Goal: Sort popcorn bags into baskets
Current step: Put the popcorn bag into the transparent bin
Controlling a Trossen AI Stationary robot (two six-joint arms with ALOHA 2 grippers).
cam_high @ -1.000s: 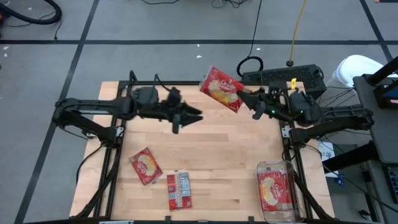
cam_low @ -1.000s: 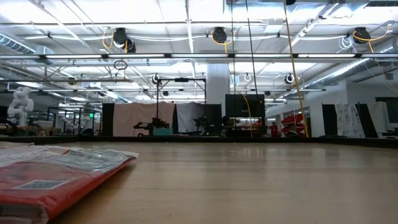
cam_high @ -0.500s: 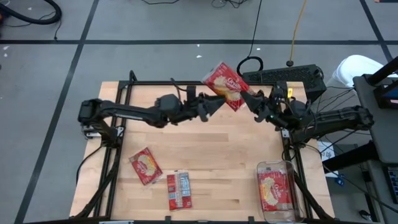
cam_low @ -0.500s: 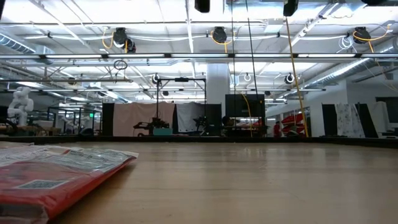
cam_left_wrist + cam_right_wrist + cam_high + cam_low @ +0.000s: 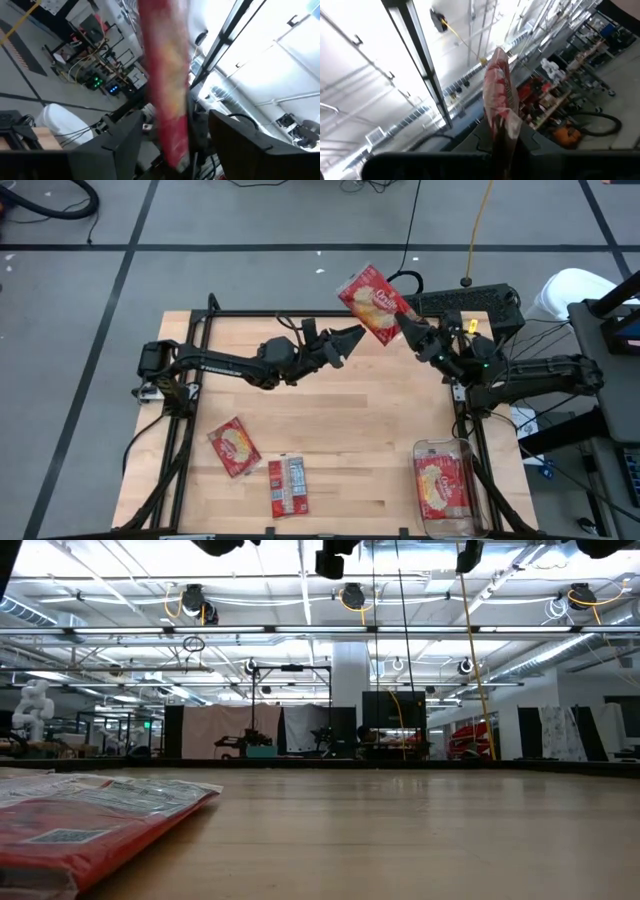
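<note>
- Right gripper [image 5: 408,328] was pinched tight on one popcorn bag [image 5: 372,302], holding it up in the air over the table's [image 5: 370,430] far edge, around 12 o'clock.
- Left gripper [image 5: 352,337] sat just beside that bag's lower corner, fingers spread with the bag between them, not clamped.
- Two more bags [image 5: 234,446] lay flat around 7 o'clock.
- The clear basket [image 5: 447,487] at 4 o'clock had one bag inside.
</note>
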